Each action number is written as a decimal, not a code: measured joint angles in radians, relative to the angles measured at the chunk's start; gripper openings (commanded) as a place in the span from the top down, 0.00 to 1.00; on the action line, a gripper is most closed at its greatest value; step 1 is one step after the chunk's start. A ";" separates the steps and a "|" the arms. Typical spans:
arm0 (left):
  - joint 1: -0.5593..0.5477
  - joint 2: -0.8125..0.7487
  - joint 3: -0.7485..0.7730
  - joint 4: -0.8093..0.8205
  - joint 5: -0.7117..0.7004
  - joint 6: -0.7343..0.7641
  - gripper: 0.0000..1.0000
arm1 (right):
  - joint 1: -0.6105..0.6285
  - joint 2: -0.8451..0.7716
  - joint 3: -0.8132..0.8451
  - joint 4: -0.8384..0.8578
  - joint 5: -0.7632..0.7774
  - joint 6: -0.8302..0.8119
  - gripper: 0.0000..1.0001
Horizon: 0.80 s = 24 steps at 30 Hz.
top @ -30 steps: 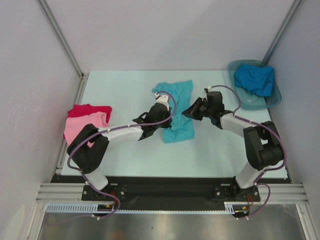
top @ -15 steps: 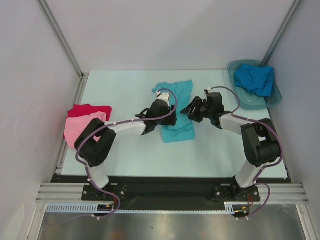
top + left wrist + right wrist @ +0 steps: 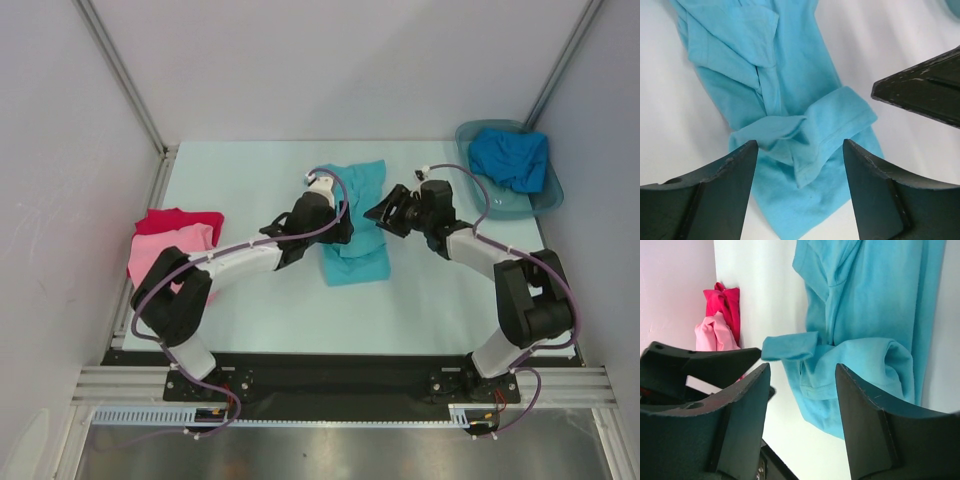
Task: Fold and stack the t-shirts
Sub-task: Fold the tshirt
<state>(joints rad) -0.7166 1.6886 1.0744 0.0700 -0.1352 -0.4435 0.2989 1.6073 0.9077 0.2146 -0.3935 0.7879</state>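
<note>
A turquoise t-shirt [image 3: 357,240] lies partly folded in the middle of the table, a sleeve doubled across it [image 3: 805,125] [image 3: 870,305]. My left gripper [image 3: 336,228] [image 3: 799,145] hovers open just above its left side, holding nothing. Open and empty too, my right gripper [image 3: 382,213] [image 3: 802,369] hangs over the shirt's right edge, facing the left one. A red t-shirt [image 3: 182,219] [image 3: 722,302] and a pink t-shirt [image 3: 165,252] [image 3: 715,335] lie stacked at the table's left edge. A deeper blue t-shirt [image 3: 510,158] sits crumpled in the tub.
The grey translucent tub [image 3: 545,198] stands at the far right corner. Booth walls and metal posts close in the table on the left, back and right. One finger of the right gripper [image 3: 925,95] shows in the left wrist view.
Both grippers went from shut to open and let go of the turquoise shirt. Both have drawn slightly toward the far side, and the shirt stays on the table.
</note>
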 measured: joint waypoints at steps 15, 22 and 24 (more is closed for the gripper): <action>-0.006 -0.164 -0.246 0.030 -0.001 -0.032 0.29 | -0.008 -0.124 -0.187 -0.007 0.013 -0.004 0.42; -0.021 -0.180 -0.277 0.042 -0.001 -0.047 0.30 | -0.013 -0.104 -0.221 0.019 0.015 -0.004 0.44; -0.026 -0.180 -0.277 0.044 -0.001 -0.050 0.30 | -0.013 -0.088 -0.221 0.032 0.015 -0.003 0.44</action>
<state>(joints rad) -0.7422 1.5089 0.7971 0.1139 -0.1360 -0.4931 0.2855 1.5192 0.6868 0.2466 -0.3782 0.7845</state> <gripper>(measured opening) 0.706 0.566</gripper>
